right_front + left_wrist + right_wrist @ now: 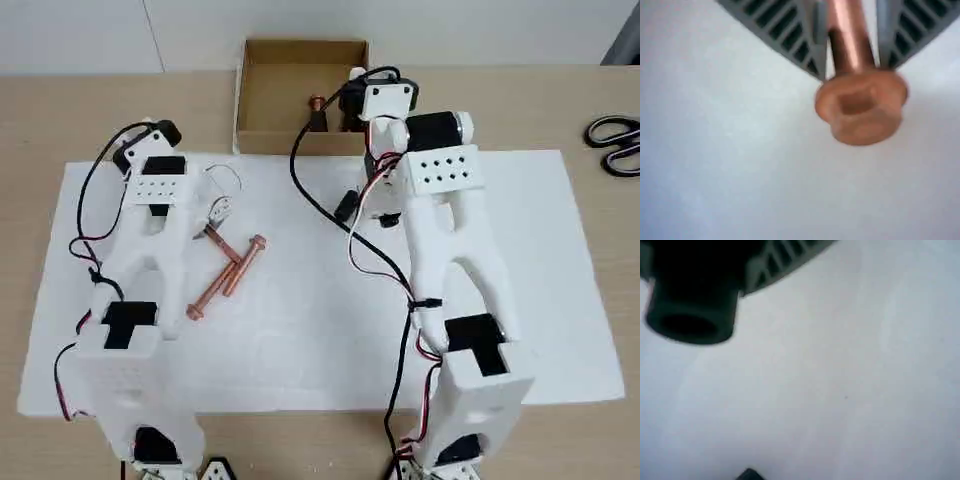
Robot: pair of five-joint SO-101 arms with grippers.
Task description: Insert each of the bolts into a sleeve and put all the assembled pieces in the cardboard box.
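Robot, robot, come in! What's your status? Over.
Left gripper shut on a bolt. Right gripper shut on a black sleeve. Two loose bolts on the sheet; nothing in the way.

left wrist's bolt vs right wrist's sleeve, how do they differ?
Colour: the bolt is copper; the sleeve is black. Form: the bolt ends in a closed flanged head with a shallow recess; the sleeve ends in an open bore. Shared: each is gripped, its end facing its wrist camera, over the white sheet.
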